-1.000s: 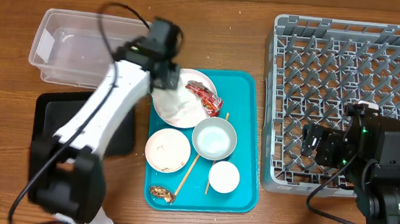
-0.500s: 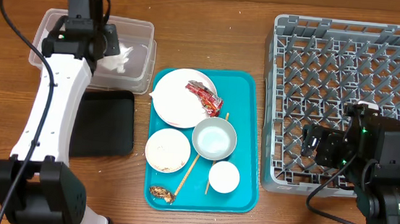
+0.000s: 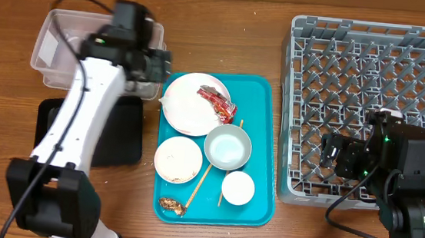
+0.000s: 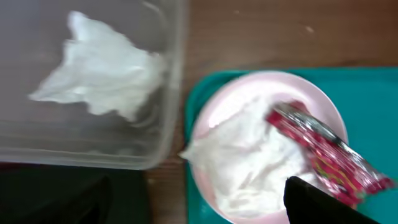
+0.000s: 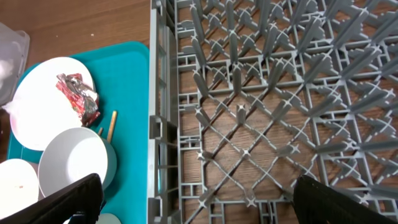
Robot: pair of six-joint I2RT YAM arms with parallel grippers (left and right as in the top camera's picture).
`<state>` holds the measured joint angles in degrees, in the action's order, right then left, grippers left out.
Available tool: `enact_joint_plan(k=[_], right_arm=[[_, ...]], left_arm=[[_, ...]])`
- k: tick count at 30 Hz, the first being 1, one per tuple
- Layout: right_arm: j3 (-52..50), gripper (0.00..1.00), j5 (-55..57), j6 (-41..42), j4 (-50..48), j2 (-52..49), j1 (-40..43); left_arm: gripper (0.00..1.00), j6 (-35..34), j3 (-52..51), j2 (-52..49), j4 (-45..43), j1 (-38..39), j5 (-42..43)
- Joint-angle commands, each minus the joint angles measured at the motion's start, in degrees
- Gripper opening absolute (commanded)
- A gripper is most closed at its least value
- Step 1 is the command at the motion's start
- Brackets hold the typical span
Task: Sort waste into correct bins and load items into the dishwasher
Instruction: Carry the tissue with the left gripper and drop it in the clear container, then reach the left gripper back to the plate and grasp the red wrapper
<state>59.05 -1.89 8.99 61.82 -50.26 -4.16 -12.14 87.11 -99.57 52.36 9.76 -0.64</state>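
Note:
My left gripper (image 3: 153,63) is open and empty over the right rim of the clear tub (image 3: 50,39). A crumpled white tissue (image 4: 102,74) lies inside that tub. On the round white plate (image 3: 183,105) rest more tissue (image 4: 249,155) and the red wrapper (image 3: 215,101). Below the plate stand the white bowl (image 3: 178,160), the grey-blue metal bowl (image 3: 228,148) and the white cup (image 3: 238,187), with chopsticks (image 3: 203,180) between them. A brown food scrap (image 3: 172,205) lies at the tray's front. My right gripper (image 3: 340,155) hangs open over the dish rack's (image 3: 371,71) front left edge.
The dishes all stand on a teal tray (image 3: 264,100) between the tub and the rack. A black tray (image 3: 122,138) lies in front of the tub, partly under my left arm. Bare wooden table surrounds everything.
My left gripper carried a tissue from the plate to the clear tub, opened and dropped it there, then swung back right to the tub's rim. The right arm stayed still.

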Motion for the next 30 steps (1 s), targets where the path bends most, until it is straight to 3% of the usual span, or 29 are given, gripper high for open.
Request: enact_joint_plan(k=[1, 13, 22, 23, 25, 28, 29, 30], right_arm=[[1.77, 1.0, 0.59, 0.0, 0.09, 0.24, -0.26], [1.77, 1.0, 0.59, 0.02, 0.07, 0.24, -0.26], [1.77, 1.0, 0.59, 0.02, 0.09, 0.24, -0.26], [1.77, 1.0, 0.57, 0.02, 0.09, 0.24, -0.26], [1.77, 1.0, 0.57, 0.02, 0.15, 0.24, -0.26], [1.77, 1.0, 0.59, 0.02, 0.28, 0.24, -0.26], [1.77, 1.0, 0.59, 0.02, 0.28, 0.24, -0.26], [1.77, 1.0, 0.59, 0.02, 0.28, 0.24, -0.26]], left_arm=[[0.89, -1.38, -4.5, -0.17, -1.84, 4.57, -1.73], [0.82, -1.14, -20.83, -1.16, -17.09, 9.77, -2.75], [0.8, -0.7, -22.08, -7.69, -20.0, 9.81, -2.29], [0.77, -0.7, -22.08, -8.37, -20.26, 9.81, -2.32], [0.59, -0.7, -22.08, -8.74, -20.44, 9.81, -2.32], [0.12, -0.7, -21.62, -8.52, -20.7, 9.81, -2.32], [0.04, -0.72, -21.16, -8.5, -20.39, 9.81, -2.32], [0.04, -0.72, -20.5, -8.41, -19.76, 9.77, -2.32]])
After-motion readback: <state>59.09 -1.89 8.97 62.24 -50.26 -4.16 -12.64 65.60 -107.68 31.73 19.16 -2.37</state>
